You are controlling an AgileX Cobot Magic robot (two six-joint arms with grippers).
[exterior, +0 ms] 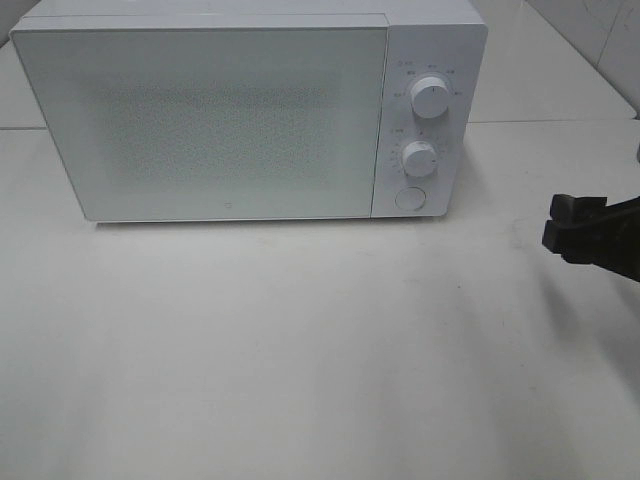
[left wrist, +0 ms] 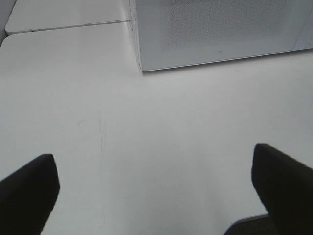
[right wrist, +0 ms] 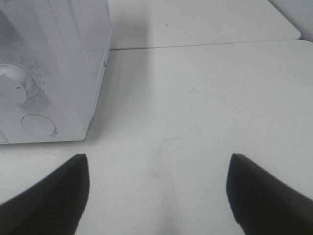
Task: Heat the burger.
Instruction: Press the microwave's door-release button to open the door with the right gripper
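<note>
On the white table [exterior: 300, 350] we see one white microwave [exterior: 240, 120], its door [exterior: 200, 125] shut, with two knobs [exterior: 430, 97] and one round button [exterior: 409, 198] on its right side. We cannot tell where the burger is; no view shows it. Our left gripper [left wrist: 154, 154] hovers facing the microwave's left front corner, jaws spread wide and empty. Our right gripper [exterior: 556, 221] hangs right of the controls, jaws apart, holding nothing.

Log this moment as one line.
microwave: door shut | burger: not in view | left pincer: open, empty | right pincer: open, empty
</note>
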